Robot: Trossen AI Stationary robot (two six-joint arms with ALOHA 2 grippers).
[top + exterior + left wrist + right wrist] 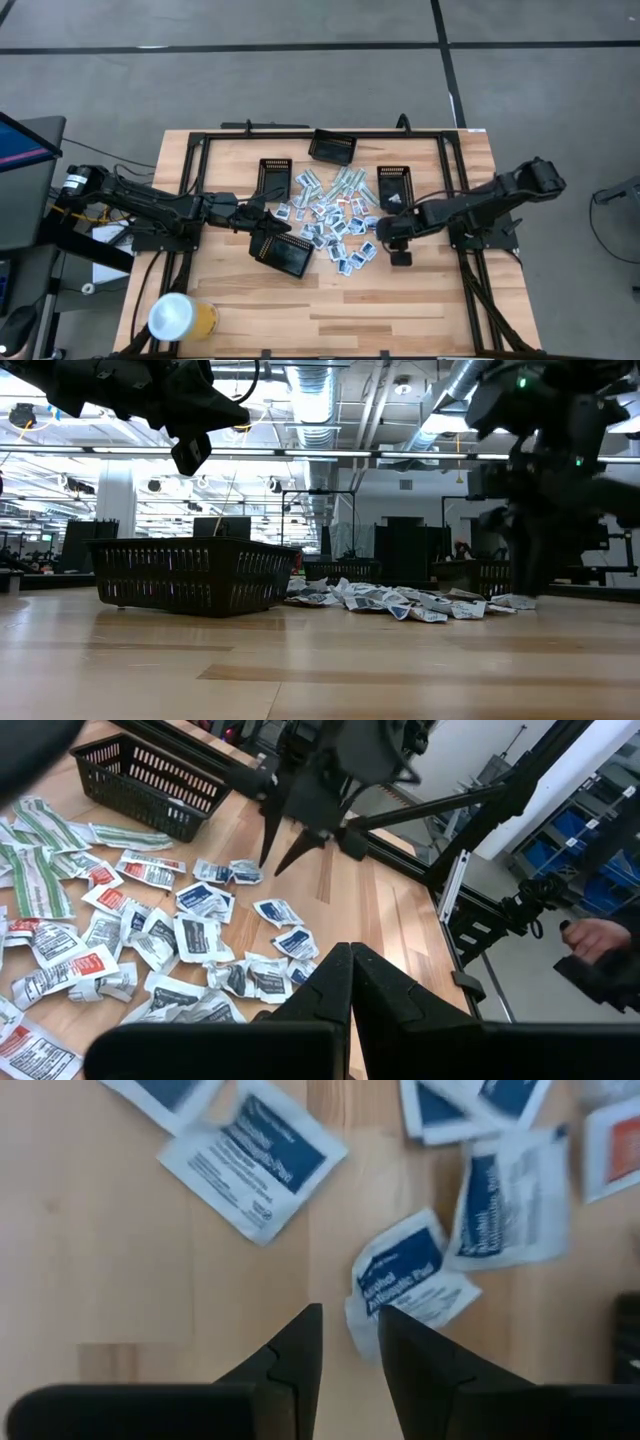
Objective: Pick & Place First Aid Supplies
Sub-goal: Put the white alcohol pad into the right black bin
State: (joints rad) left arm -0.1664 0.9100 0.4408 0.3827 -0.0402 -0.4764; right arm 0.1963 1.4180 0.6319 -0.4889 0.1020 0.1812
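Hovering over the right fringe of the packet pile (335, 225): right gripper (347, 1342), fingers parted by a narrow gap, nothing between them.

Item 1. First aid supplies: many small flat sachets, white with blue or red panels, plus slim green-and-white strips (35, 885), scattered in one heap at mid-worktop (400, 310).

Item 2. Blue-marked sachet (408, 1285), slightly crumpled, lying just ahead of the right gripper's fingertips and a little to one side of the gap. Its long axis runs diagonally to the fingers, not square across them. A second, flatter blue sachet (255, 1158) lies farther off, beyond the pile's near edge.

Item 3. Left gripper (350, 975), fingers pressed shut and empty, stationed at the pile's left flank, above the near mesh basket (283, 252).

Item 4. Further black mesh baskets: one behind the pile (332, 148), one at its left rear (275, 175), one at its right rear (393, 185).

Item 5. Yellow-and-white cup (180, 317), well clear of the pile, toward the front left of the worktop.

Assessment: the right arm is the nearer to the crumpled sachet; a small sideways shift, probably with a wrist turn, would be needed to straddle it before descent.
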